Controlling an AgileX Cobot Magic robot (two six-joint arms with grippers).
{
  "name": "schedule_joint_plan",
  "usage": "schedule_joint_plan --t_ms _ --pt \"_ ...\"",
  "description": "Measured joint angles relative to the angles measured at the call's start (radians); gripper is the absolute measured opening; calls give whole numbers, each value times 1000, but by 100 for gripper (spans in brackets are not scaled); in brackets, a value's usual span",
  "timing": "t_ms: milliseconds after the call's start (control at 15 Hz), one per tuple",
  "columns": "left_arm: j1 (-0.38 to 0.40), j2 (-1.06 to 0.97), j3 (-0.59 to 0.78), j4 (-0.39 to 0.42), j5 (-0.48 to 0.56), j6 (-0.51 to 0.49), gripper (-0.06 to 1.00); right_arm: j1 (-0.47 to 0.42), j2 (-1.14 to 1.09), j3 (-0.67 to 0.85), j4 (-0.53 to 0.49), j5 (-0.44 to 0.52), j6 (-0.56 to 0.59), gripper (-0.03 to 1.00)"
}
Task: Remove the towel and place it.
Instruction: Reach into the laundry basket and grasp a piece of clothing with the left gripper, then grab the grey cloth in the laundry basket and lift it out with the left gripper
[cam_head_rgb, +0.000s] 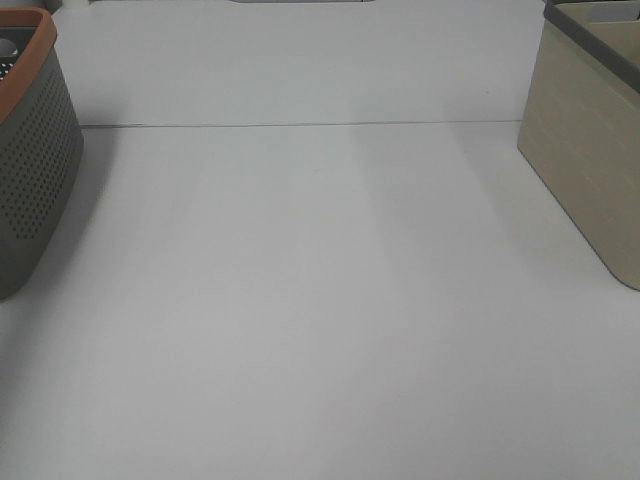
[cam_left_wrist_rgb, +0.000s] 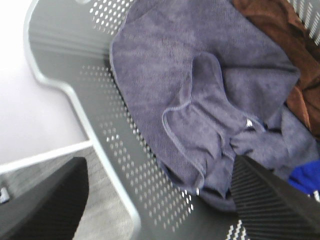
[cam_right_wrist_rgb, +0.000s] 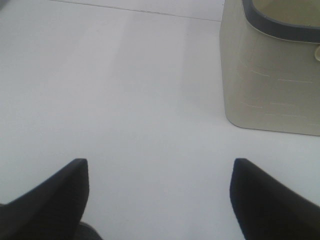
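Towel (cam_left_wrist_rgb: 200, 100): grey-purple, crumpled, lying inside the basket (cam_left_wrist_rgb: 100, 115), draped partly up its perforated inner wall. One hemmed fold stands up near the middle of the heap. Not lifted; nothing grips it.

Also in the basket: a brown cloth (cam_left_wrist_rgb: 280, 30) touching the towel on the side away from the wall, and a scrap of blue cloth (cam_left_wrist_rgb: 305, 177) just beside the towel's lower edge.

Left gripper (cam_left_wrist_rgb: 157, 165): hangs above the basket, fingers spread wide, holding nothing. One finger sits over the towel's edge; the other seems to lie outside the basket rim, so the jaws look to straddle the wall. How far above the towel they are I cannot tell.

Right gripper (cam_right_wrist_rgb: 160, 162): fingers spread wide, empty, over bare table (cam_head_rgb: 320, 300), well apart from the basket. A beige bin (cam_right_wrist_rgb: 270, 85) stands across the table from the basket.

From the high camera only the basket's side and orange rim show; neither arm is in sight there.

Step in hand, as I judge it: approach for the pick, removal not yet begun.

Next move calls for: shifting the left gripper inward so both fingers clear the rim, lowering onto the raised fold, closing on towel alone. Risk: the brown cloth snagging along.
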Motion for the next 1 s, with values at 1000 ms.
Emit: schedule_joint_plan --t_ms 1000 --pt "29 358 0 -4 -225 219 74 0 0 0 -8 0 29 76"
